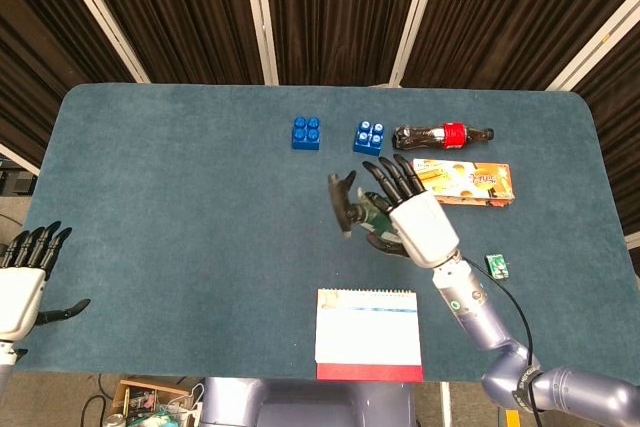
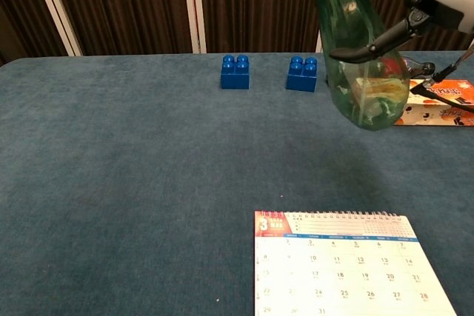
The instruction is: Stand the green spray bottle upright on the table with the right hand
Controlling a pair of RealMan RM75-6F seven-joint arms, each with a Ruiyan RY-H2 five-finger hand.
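Observation:
My right hand (image 1: 418,222) grips the green spray bottle (image 2: 359,64) and holds it well above the table, nearly upright with its base down. In the head view the bottle's black trigger head (image 1: 345,205) pokes out to the left of the hand. In the chest view the clear green body hangs in mid-air, its top cut off by the frame's upper edge, with the thumb (image 2: 370,44) across it. My left hand (image 1: 22,277) stays open at the table's near left edge, holding nothing.
Two blue bricks (image 1: 306,132) (image 1: 369,137) sit at the back. A cola bottle (image 1: 440,135) lies beside them, and an orange box (image 1: 470,181) lies just behind the right hand. A desk calendar (image 1: 368,334) lies at the front edge. A small green packet (image 1: 497,266) lies right.

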